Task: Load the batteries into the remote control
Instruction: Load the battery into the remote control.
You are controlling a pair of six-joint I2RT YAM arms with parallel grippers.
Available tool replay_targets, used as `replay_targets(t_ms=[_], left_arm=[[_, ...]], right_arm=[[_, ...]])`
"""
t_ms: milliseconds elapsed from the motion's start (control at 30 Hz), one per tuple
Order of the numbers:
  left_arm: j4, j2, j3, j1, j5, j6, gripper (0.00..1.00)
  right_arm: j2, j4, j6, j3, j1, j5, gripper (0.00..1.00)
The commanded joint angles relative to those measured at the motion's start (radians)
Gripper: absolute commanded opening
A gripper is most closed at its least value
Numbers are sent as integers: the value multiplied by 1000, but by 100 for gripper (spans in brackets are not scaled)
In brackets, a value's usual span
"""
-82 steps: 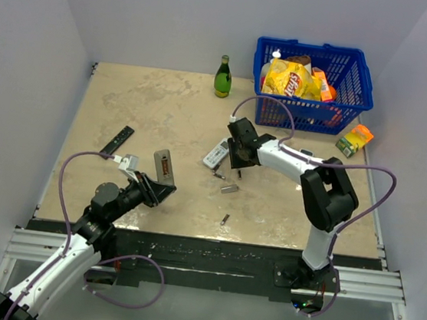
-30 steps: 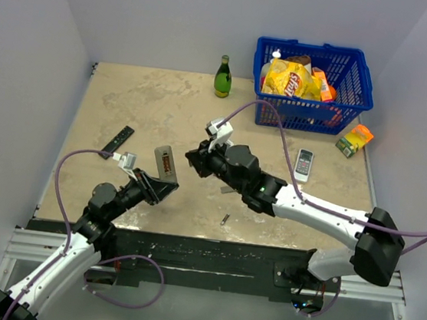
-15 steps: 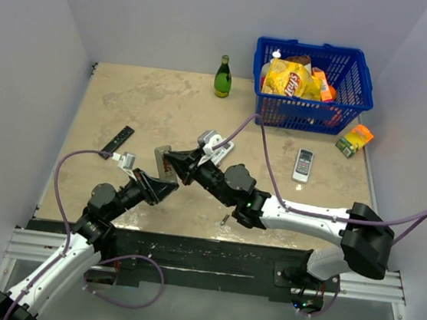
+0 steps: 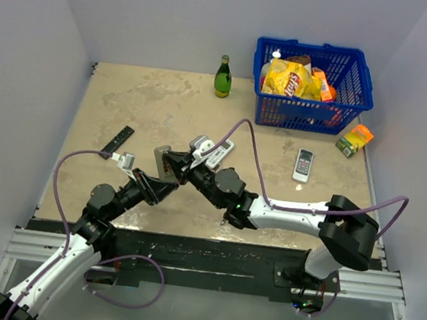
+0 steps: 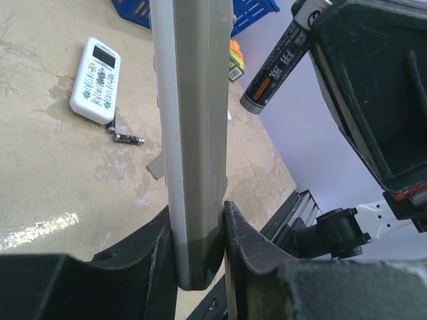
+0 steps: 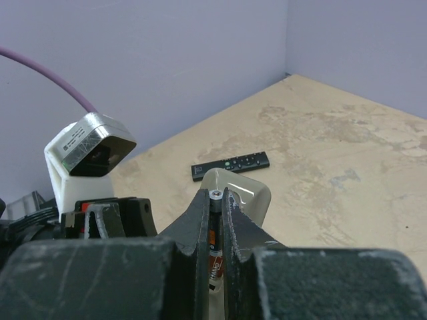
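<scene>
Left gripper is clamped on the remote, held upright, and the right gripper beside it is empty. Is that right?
Not quite. The right gripper is not empty: it is shut on a battery, as the right wrist view shows. The rest stands: the left gripper is clamped on the remote, held upright.

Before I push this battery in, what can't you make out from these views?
- Remote control, compartment side: the left wrist view shows only an edge, and in the top view the right tool overlaps it.
- Battery: in the right wrist view the fingers hide all but its tip.
- Whether battery and remote touch: not clear in any view.
</scene>
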Motion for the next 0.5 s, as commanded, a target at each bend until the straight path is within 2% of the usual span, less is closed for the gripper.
replay_targets(t_ms=[0, 467], left_arm=[[44, -10, -13, 4, 16, -14, 0], [22, -47, 7, 4, -9, -32, 0]], right_arm=[[15, 100, -49, -6, 7, 46, 0], [39, 155, -69, -44, 9, 34, 0]])
